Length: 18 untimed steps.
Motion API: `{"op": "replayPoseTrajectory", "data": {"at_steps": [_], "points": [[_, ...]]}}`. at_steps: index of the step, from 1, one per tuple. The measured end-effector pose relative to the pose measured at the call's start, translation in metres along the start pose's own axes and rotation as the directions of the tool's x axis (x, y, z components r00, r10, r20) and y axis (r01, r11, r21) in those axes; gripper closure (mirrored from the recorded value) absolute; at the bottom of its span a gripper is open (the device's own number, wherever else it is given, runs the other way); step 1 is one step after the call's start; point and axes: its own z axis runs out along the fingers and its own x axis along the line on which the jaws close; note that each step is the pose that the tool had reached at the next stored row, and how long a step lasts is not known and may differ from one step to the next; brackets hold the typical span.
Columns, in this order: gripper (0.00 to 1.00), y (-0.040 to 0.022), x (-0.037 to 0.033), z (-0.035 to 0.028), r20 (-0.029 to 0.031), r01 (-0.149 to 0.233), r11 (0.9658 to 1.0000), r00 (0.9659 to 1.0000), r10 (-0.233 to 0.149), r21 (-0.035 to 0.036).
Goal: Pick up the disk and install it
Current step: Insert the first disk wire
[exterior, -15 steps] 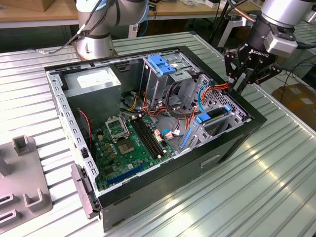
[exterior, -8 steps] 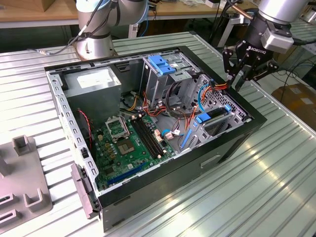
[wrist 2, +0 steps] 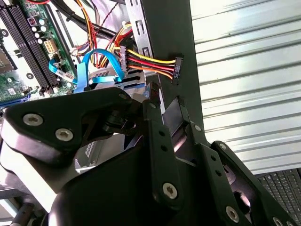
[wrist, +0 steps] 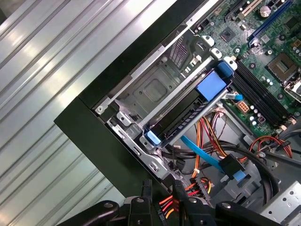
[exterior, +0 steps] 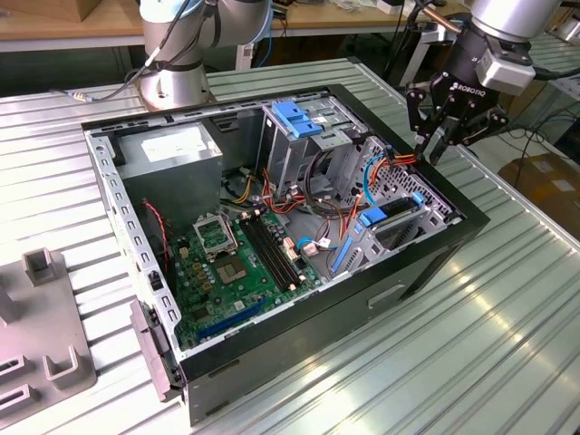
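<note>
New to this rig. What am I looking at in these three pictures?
The exterior view shows a robot arm with a black tool hanging over one edge of an open computer case, which lies on a ribbed metal table. The two wrist views come from cameras riding on the arm, looking down into the case. The disk, in its blue frame, lies in the bay at that edge. I can't make out anything held in the tool. A second arm's base stands beyond the case.
</note>
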Motion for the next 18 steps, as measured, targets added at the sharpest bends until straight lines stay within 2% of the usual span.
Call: {"op": "replayPoseTrajectory", "data": {"at_steps": [2, 3, 6, 8, 12, 14, 18], "points": [[0.69, -0.0001, 0.0000, 0.0000, 0.0000, 0.017, 0.9998, 0.9998, -0.017, 0.0005], [0.69, -0.0001, 0.0000, 0.0001, -0.0001, 0.042, 0.9991, 0.9991, -0.042, 0.0011], [0.69, -0.0001, 0.0001, 0.0002, -0.0005, 0.102, 0.9948, 0.9948, -0.102, 0.0023], [0.69, -0.0006, 0.0002, 0.0002, -0.0006, 0.126, 0.9920, 0.9920, -0.126, 0.0029], [0.69, -0.0062, -0.0026, 0.0002, -0.0007, 0.141, 0.9900, 0.9900, -0.141, 0.0033], [0.69, -0.0094, -0.0015, 0.0004, -0.0009, 0.150, 0.9887, 0.9887, -0.150, 0.0034], [0.69, -0.0112, -0.0007, 0.0020, -0.0014, 0.192, 0.9814, 0.9814, -0.192, 0.0046]]}}
